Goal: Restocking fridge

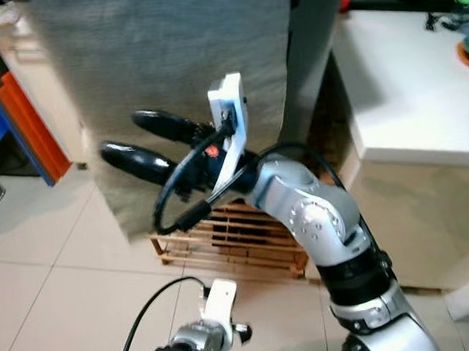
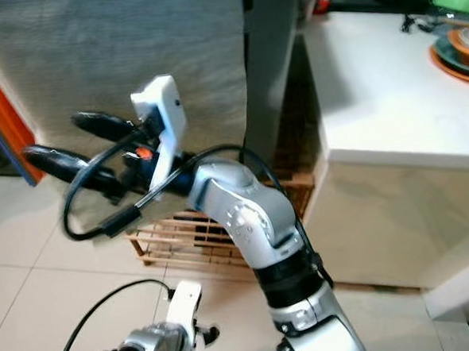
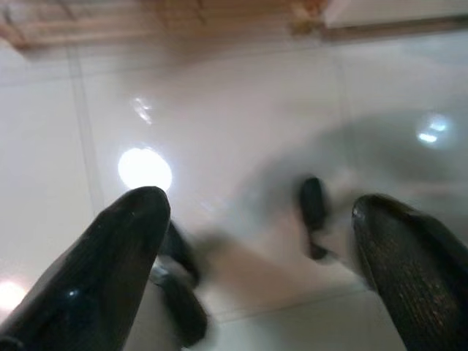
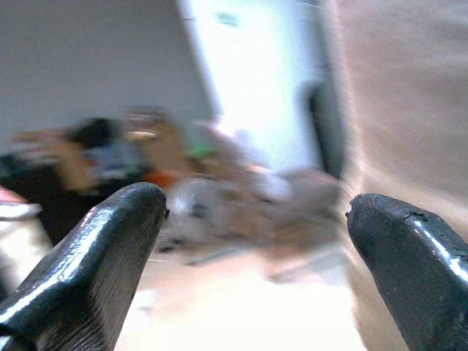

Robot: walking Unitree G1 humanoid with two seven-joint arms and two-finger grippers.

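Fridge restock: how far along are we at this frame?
Early. Nothing looks stocked yet. The right end effector is raised, open and empty, reaching toward the grey fridge door, which looks closed. The left end effector hangs low over the floor tiles, open and empty. A wooden crate sits at the fridge's base, and dishes sit on the white counter. Opening the door and loading remain.

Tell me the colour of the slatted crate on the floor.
Light natural wood slatted crate, clearest in the left eye view.
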